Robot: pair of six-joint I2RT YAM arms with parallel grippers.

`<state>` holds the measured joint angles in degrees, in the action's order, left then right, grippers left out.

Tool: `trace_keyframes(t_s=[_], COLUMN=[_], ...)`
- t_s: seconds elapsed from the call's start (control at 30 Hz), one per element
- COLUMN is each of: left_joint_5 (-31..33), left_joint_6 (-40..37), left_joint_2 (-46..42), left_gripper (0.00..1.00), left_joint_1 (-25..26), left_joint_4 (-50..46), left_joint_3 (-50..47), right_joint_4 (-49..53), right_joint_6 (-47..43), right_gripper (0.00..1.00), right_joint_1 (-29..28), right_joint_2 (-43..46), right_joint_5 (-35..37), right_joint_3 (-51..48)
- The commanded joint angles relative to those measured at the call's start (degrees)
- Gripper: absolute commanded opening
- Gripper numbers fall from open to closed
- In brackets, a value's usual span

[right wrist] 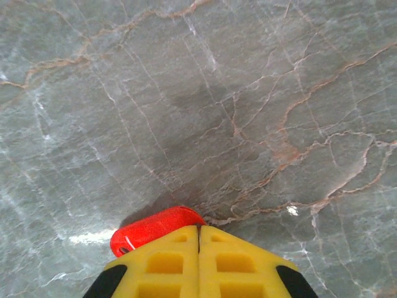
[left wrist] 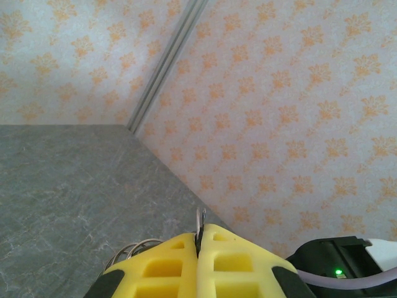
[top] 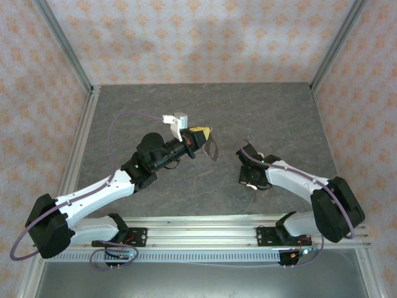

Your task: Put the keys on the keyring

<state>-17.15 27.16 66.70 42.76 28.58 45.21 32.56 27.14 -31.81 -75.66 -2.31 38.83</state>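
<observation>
My left gripper (top: pixel 201 138) is raised above the middle of the table, yellow fingers (left wrist: pixel 167 264) shut on the keyring. A thin metal bit of the keyring (left wrist: pixel 200 218) sticks out between the tips, and its wire loops show at their left side. From above, the keyring (top: pixel 212 149) hangs as a dark oval off the gripper's right. My right gripper (top: pixel 243 153) is low over the table, shut (right wrist: pixel 198 230) and empty over the red key (right wrist: pixel 155 228). The key's red head pokes out to the left of the tips; its blade is hidden.
The grey marbled tabletop (top: pixel 273 118) is ringed by patterned walls (top: pixel 198 37) with aluminium corner posts. About a gripper's width of table separates the two grippers. A white bracket (top: pixel 177 121) sits on the left wrist.
</observation>
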Motion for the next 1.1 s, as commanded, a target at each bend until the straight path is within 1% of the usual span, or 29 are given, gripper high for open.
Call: trace_keyframes(t_s=[0.0, 0.17, 0.27, 0.3, 0.37, 0.4, 0.47, 0.53, 0.63, 0.67, 0.9, 1.07], left_joint_5=[-0.69, -1.25, -1.31, -1.23, -1.27, -1.23, -1.33, -1.25, -0.92, -0.79, -0.70, -0.78], left_joint_6=[0.13, -0.24, -0.91, -1.13, -1.32, -1.32, -1.28, -1.36, -1.50, -1.57, -2.25, -2.42], left_joint_2=[-0.69, -0.26, -0.21, -0.08, 0.08, 0.21, 0.44, 0.54, 0.41, 0.36, 0.36, 0.31], left_gripper=[0.00, 0.00, 0.00, 0.00, 0.00, 0.00, 0.00, 0.00, 0.00, 0.00, 0.00, 0.00], left_joint_1=[-0.14, -0.14, -0.14, -0.14, -0.14, -0.14, -0.14, -0.14, -0.13, -0.14, -0.08, -0.06], left_joint_4=[2.66, 1.65, 0.66, 0.22, -0.24, -0.42, -0.69, -1.28, -2.45, -2.97, -5.07, -5.62], left_joint_3=[2.16, 3.24, 3.93, 4.21, 4.70, 4.96, 5.47, 5.97, 6.67, 6.93, 7.59, 7.63], right_joint_4=[2.47, 1.57, -0.03, -0.59, 2.61, 3.41, -0.26, -1.84, -1.20, -1.70, -8.78, -11.58], right_joint_6=[0.07, 0.38, -0.37, -0.71, -2.11, -3.50, -3.81, -3.13, -3.58, -3.43, 2.09, 4.13], right_gripper=[0.00, 0.00, 0.00, 0.00, 0.00, 0.00, 0.00, 0.00, 0.00, 0.00, 0.00, 0.00], right_joint_1=[0.58, 2.72, 3.89, 4.04, 4.79, 5.51, 6.80, 7.61, 7.65, 7.73, 7.58, 6.53], right_joint_2=[4.38, 10.33, 12.69, 13.15, 11.65, 10.59, 10.79, 10.87, 8.17, 6.05, 0.22, -3.53], right_joint_5=[1.45, -3.11, -7.07, -7.17, -5.72, -6.98, -11.11, -11.80, -12.54, -13.04, -14.14, -14.83], right_joint_3=[3.42, 7.71, 10.45, 11.16, 13.89, 14.76, 13.03, 11.98, 11.67, 10.94, 4.15, 2.23])
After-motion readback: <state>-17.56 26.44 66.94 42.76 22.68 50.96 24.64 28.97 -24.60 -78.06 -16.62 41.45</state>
